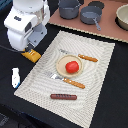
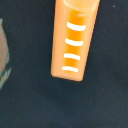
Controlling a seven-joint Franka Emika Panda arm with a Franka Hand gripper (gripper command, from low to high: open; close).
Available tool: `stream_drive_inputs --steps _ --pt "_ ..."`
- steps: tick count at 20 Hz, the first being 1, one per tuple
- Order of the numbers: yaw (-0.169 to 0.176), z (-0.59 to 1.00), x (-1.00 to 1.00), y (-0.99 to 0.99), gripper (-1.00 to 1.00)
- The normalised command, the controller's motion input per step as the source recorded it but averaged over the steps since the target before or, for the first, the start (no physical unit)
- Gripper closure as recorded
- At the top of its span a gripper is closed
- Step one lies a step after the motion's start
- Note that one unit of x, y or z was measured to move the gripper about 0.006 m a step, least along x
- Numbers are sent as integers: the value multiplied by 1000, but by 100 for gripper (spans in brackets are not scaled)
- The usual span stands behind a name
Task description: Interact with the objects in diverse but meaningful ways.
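The yellow-orange ridged block (image 1: 31, 56) lies on the dark table just off the striped mat, on the exterior view's left. My gripper (image 1: 30, 48) hangs right over it, mostly hidden by the white arm. In the wrist view the block (image 2: 75, 40) fills the middle, its white ridges showing, and no fingers appear. The red tomato (image 1: 72, 66) sits on the round tan plate (image 1: 62, 64). A brown sausage (image 1: 63, 96) lies near the mat's front edge. The white-and-blue bottle (image 1: 15, 77) lies on the table beside the mat.
Two orange-handled utensils (image 1: 87, 58) (image 1: 73, 83) flank the plate on the striped mat (image 1: 97, 85). Grey pots (image 1: 70, 7) (image 1: 92, 15) and a bowl (image 1: 122, 17) stand on a brown board at the back.
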Motion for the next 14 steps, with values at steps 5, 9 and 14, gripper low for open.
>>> stream_drive_inputs --steps 5,9,14 --pt "-63 -307 -287 36 -100" --pt "-17 -366 -331 132 -100" --pt "-1 -377 -234 121 -100"
